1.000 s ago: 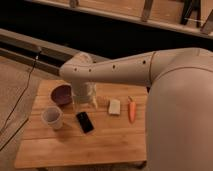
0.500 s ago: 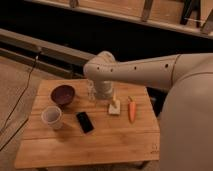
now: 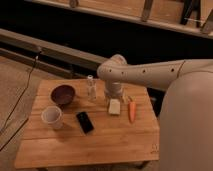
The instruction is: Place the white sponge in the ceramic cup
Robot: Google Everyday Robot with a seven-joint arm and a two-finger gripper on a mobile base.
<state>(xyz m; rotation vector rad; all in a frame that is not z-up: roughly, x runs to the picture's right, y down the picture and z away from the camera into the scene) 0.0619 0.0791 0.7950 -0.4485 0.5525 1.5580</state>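
Hovering my gripper (image 3: 114, 95) right over the white sponge (image 3: 114, 107), jaws spread wide with nothing in them. The sponge lies flat on the wooden table (image 3: 100, 147), carrot (image 3: 132, 111) just to its right. The ceramic cup (image 3: 52, 117) stands upright well apart at the near left, maroon bowl (image 3: 63, 94) behind it. A black phone (image 3: 84, 122) lies between cup and sponge, with a clear bottle (image 3: 91, 87) left of the gripper.

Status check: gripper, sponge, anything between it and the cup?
Gripper open, low over white sponge. Sponge flat on table beside carrot, not gripped. Ceramic cup upright. Black phone between sponge and cup.
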